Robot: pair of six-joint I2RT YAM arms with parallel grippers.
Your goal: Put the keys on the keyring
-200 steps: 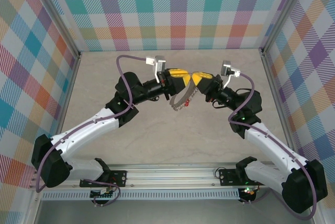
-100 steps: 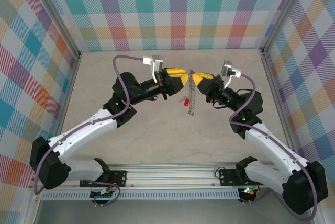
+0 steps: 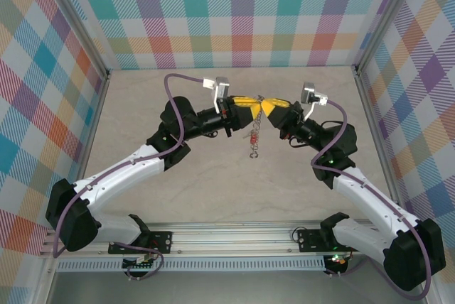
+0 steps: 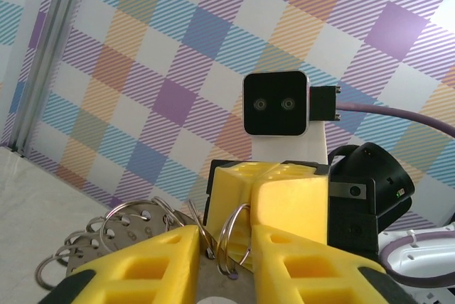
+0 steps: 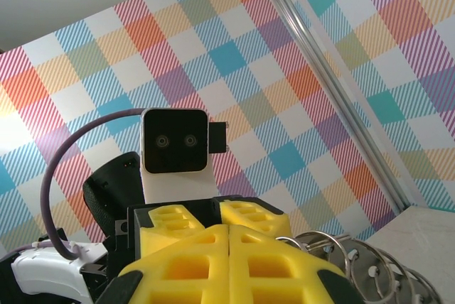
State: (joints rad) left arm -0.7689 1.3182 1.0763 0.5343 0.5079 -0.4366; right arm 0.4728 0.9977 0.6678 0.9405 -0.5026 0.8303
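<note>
Since half a second ago, the left gripper (image 3: 250,102) has been closing in on the right gripper (image 3: 269,105), and their yellow fingertips are now nearly meeting above the middle of the table (image 3: 206,183).

1. Left gripper (image 4: 226,234): in the left wrist view its jaws are standing narrowly parted. One wire loop of the keyring (image 4: 128,222) is sitting in the gap. Whether the pads are pressing on that loop cannot be determined.
2. Right gripper (image 5: 227,239): in the right wrist view its two fingers are lying flat against each other, clenched. The coils of the keyring (image 5: 355,254) are emerging just beside them at the lower right, so this gripper is grasping the ring.
3. Keyring (image 3: 254,128): it is hanging edge-on from the meeting point of the two grippers, dangling downward in the top view.
4. Key (image 3: 254,136): its red tag is showing against the hanging ring, below the fingertips. Whether it is threaded onto the ring cannot be determined.

Surroundings: the table is showing a pale, marbled beige surface. Checked walls (image 3: 242,13) in pastel colours are enclosing it on three sides. An aluminium rail (image 3: 234,231) is carrying both arm bases along the near edge.
</note>
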